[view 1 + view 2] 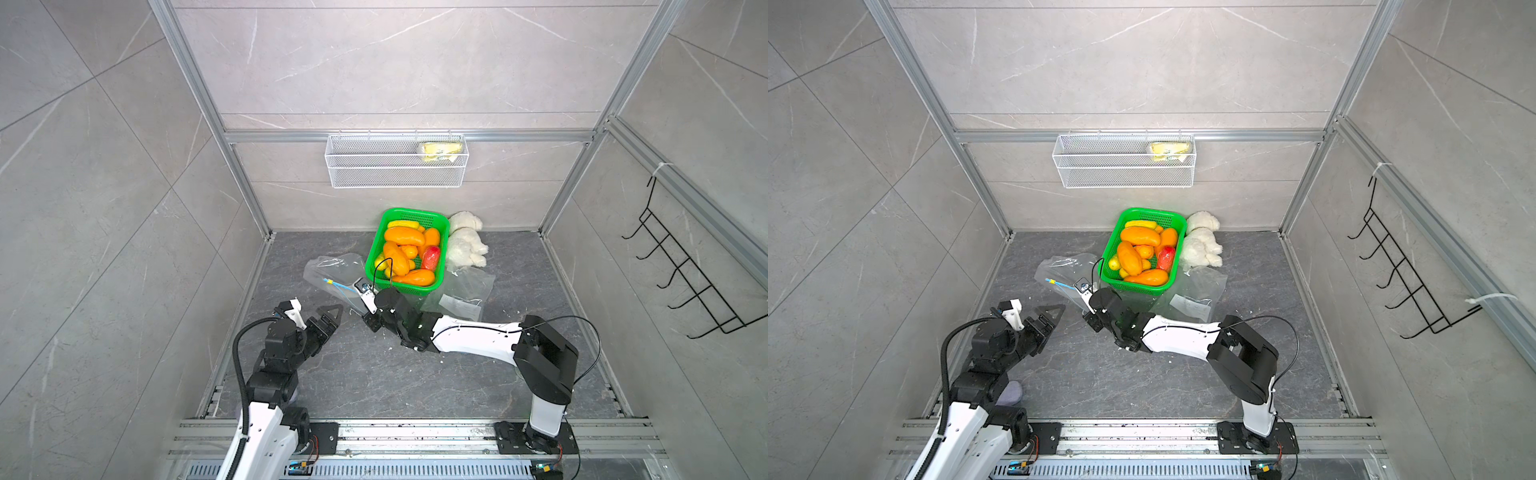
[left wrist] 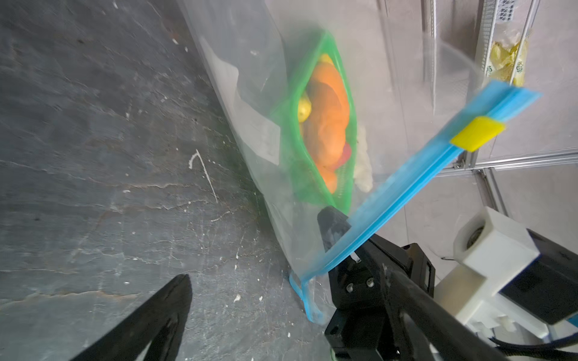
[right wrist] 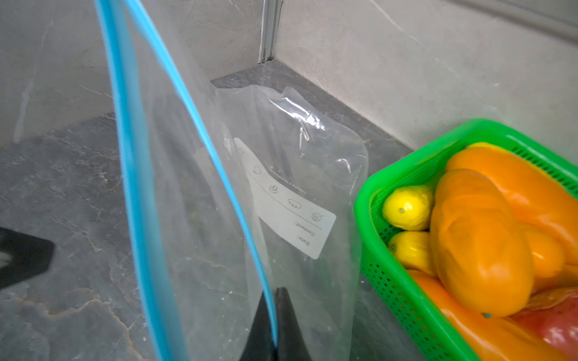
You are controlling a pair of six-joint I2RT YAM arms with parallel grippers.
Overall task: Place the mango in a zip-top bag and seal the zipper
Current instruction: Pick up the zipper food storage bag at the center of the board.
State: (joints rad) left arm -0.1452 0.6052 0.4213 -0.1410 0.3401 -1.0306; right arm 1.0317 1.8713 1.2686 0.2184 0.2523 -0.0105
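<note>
Both top views show the workspace, with the green basket (image 1: 415, 212) near the back wall as reference. The orange mangoes (image 1: 404, 235) lie heaped inside the basket together with small yellow fruits (image 3: 406, 208) and one red fruit (image 1: 431, 257).

The clear zip-top bag (image 1: 330, 268) lies on the dark floor just beside the basket, on the robot's left of it. Its label faces up in the right wrist view. Its blue zipper strip (image 3: 131, 187) is raised off the floor, and the two halves of the strip stand apart, so the mouth gapes. The yellow slider (image 2: 477, 132) sits at the far end of the strip.

The right claw (image 3: 275, 308), just in front of the basket's near left corner, is clenched on one half of the zipper strip. The left claw (image 1: 332, 313), further to the robot's left of the basket and nearer the robot, hangs released above the floor, apart from the bag.

A second clear bag (image 1: 469, 291) lies at the basket's opposite side, and a white plush toy (image 1: 467, 241) touches that side nearer the wall.
</note>
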